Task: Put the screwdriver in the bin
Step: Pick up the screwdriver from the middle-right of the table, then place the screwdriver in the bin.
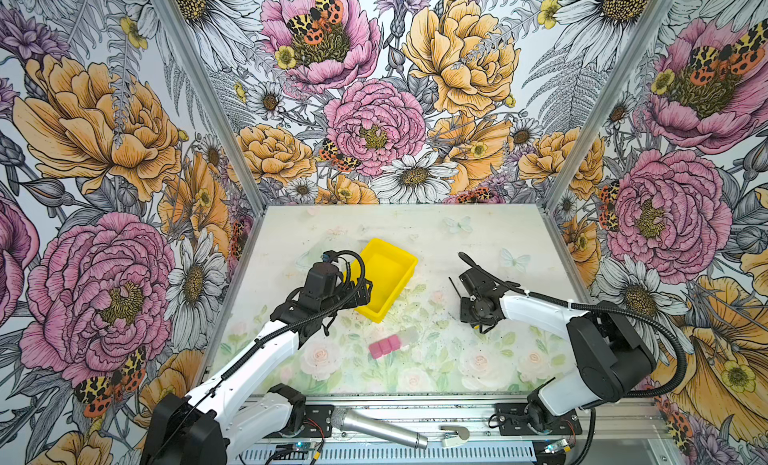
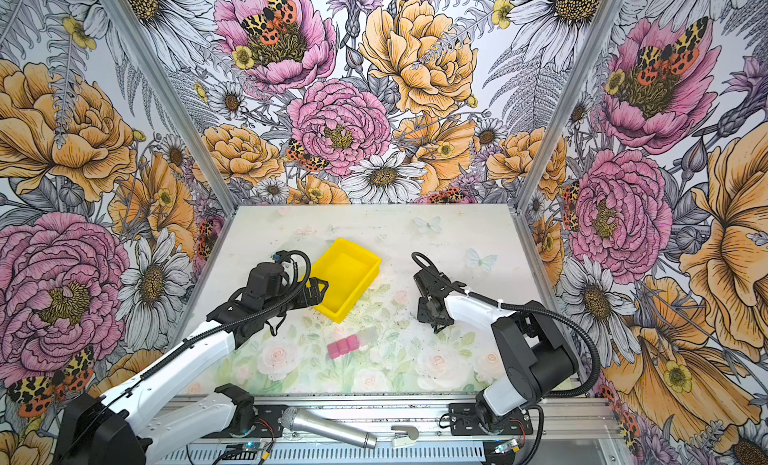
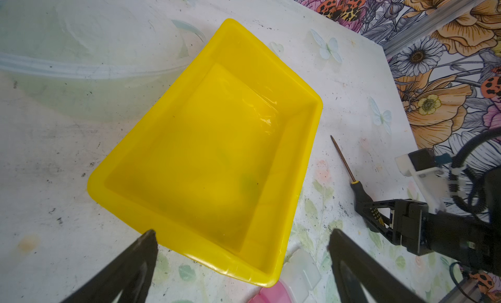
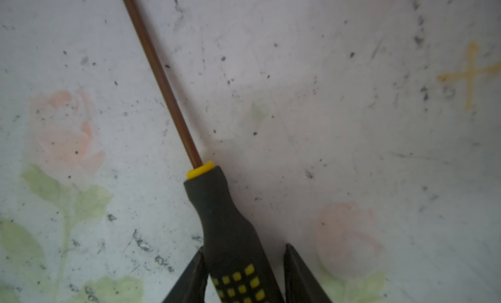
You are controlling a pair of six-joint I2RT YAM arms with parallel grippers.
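The right claw (image 4: 244,248) straddles the black, yellow-dotted handle of the screwdriver (image 4: 217,206). The screwdriver lies flat on the counter (image 4: 379,152), near the bin (image 3: 306,163) but clear of it. One finger rests against the handle and a sliver of light shows at the other, so I cannot tell whether the grip is firm.

The step in hand looks like securing the pick. Squeeze until both fingers bear on the thick part of the handle, then lift straight up so the thin shaft leaves the counter without dragging. The hold sits well behind the handle's neck, so the shaft may droop; a slow, level lift suits it. The carry then needs enough height for the tip to clear the bin's wall.

The left claw (image 3: 242,235) hangs wide open over the bin's corner, holding nothing. It should draw aside before the other arrives.
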